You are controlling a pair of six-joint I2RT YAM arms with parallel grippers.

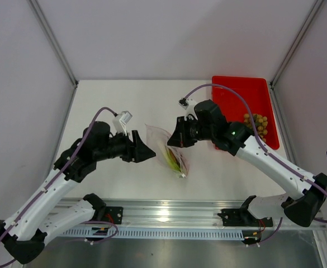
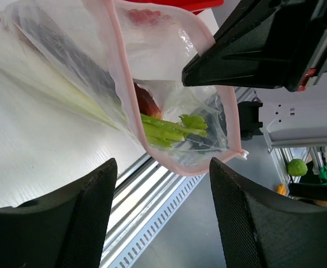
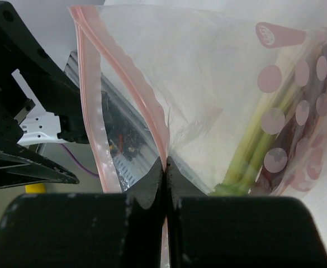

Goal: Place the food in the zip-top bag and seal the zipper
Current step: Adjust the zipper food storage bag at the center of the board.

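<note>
Top external, right pincer (image 1: 171,139) clamping zip-top bag (image 1: 162,146), left pincer (image 1: 150,152) agape beside it, grapes (image 1: 256,124) in tray (image 1: 236,89).

Lab: white-walled enclosure (image 1: 152,33), aluminium rail (image 1: 169,215)

My left gripper (image 2: 163,164) sits spread wide at frame bottom; zip-top bag (image 2: 152,50) gapes mid-frame, leek stalk (image 2: 163,131) and red wedge (image 2: 146,101) inside.
</note>
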